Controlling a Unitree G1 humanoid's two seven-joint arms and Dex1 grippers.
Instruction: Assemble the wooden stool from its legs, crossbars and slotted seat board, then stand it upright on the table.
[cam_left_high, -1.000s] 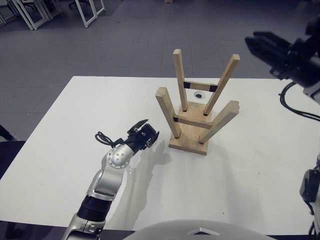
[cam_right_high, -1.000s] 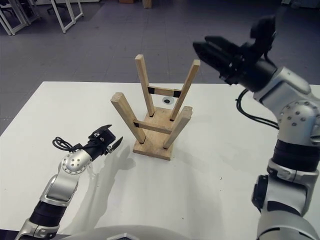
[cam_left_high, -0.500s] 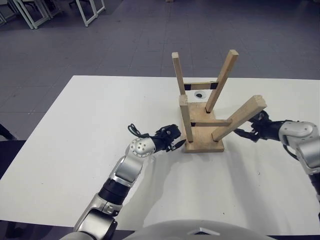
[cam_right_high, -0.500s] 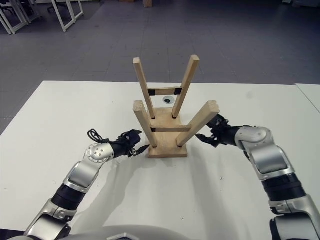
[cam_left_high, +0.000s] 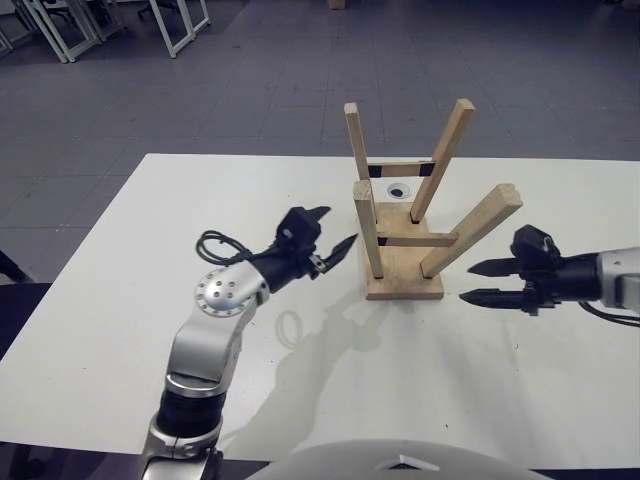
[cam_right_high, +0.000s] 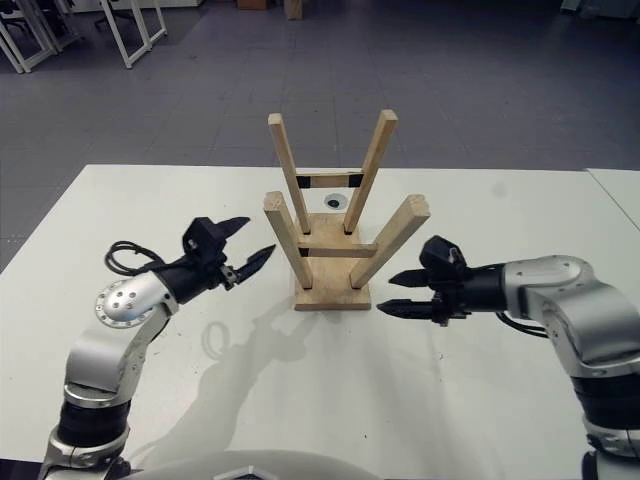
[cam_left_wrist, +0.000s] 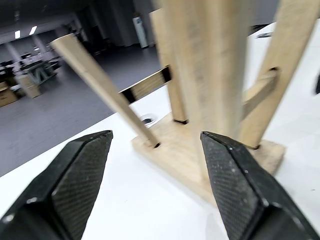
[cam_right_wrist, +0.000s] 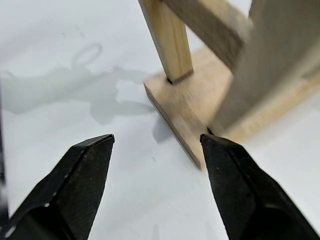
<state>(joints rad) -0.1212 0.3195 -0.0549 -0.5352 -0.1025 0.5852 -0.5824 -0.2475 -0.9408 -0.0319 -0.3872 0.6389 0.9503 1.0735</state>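
Both part open and empty, left gripper (cam_left_high: 338, 226) and right gripper (cam_left_high: 466, 281) flank the upside-down stool (cam_left_high: 405, 285) at frame centre; black bands mark its crossbars (cam_left_high: 400, 170).

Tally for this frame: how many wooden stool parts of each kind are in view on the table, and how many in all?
Legs: 4
Crossbars: 2
Seat board: 1
Total: 7 parts, all joined into one stool resting on its seat board with the legs pointing up.
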